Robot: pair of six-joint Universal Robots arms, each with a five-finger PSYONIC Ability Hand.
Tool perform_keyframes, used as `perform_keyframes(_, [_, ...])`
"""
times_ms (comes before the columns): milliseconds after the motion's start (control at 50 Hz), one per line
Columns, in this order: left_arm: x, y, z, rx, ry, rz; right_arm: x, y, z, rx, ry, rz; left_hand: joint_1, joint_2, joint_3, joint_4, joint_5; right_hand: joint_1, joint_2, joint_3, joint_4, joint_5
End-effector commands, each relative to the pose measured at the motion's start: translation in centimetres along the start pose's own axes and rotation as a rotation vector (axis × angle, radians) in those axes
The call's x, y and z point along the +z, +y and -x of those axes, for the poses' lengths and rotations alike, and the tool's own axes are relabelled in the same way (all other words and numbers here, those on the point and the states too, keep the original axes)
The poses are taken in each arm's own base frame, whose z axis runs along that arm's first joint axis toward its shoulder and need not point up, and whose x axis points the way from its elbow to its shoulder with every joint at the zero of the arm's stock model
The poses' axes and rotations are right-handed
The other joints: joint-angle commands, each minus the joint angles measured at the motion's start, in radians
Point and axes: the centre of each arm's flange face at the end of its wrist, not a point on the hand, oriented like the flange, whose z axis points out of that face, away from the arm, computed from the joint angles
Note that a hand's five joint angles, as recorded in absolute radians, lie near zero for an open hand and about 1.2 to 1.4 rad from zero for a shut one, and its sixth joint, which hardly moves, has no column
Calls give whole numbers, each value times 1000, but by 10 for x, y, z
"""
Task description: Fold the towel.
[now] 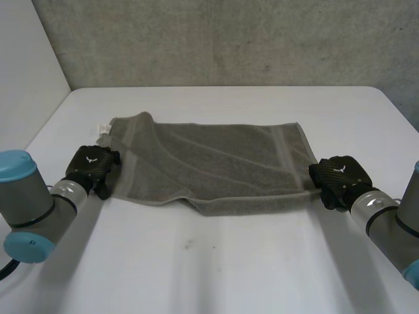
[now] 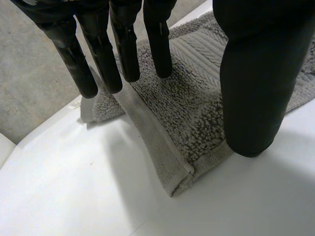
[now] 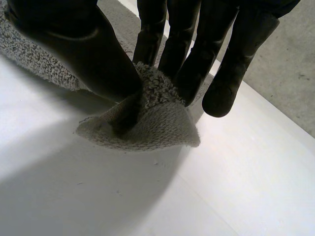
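Grey arm joints with light-blue caps sit closest to the head camera, the left arm (image 1: 33, 203) and right arm (image 1: 393, 222) reaching forward over the white worktop (image 1: 196, 261). Between them a grey-brown terry towel (image 1: 216, 163) lies spread out in the middle of the worktop. Its far left corner is rumpled over itself beside a small white label (image 1: 103, 129).

My left hand (image 1: 91, 167) is at the towel's near left corner. Its wrist camera shows the fingers straight and spread over the hemmed side edge, with the thumb apart on the other side of the corner, so nothing is gripped. My right hand (image 1: 337, 176) is at the near right corner, where thumb and fingers pinch a small bunched peak of cloth just off the worktop.

I judge this as the grasping step before the first fold, with one corner secured. Next, the left hand needs to close on its corner. Then both hands should lift together and carry the near edge over to the far edge, keeping the towel taut.
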Motion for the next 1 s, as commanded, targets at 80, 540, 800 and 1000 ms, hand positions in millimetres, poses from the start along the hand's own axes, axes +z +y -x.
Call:
perform_keyframes(80, [2,3,-1,-1,3,5,0,0,0,0,0,1,127,131,131,131,135,86,83,86,60,76])
perform_keyframes(540, [3,1,-3,-12,40,4,1,2,0,1,-2,5,879,882,882,882,886,86,83,86,60,76])
perform_keyframes(800, [-8,-22,5,-4,6,-64,0,2,1,2,-3,6,879,882,882,882,886,86,83,86,60,76])
perform_keyframes(1000, [-28,-40,6,-66,-8,-113,0,1,1,1,-3,3,879,882,882,882,886,86,83,86,60,76])
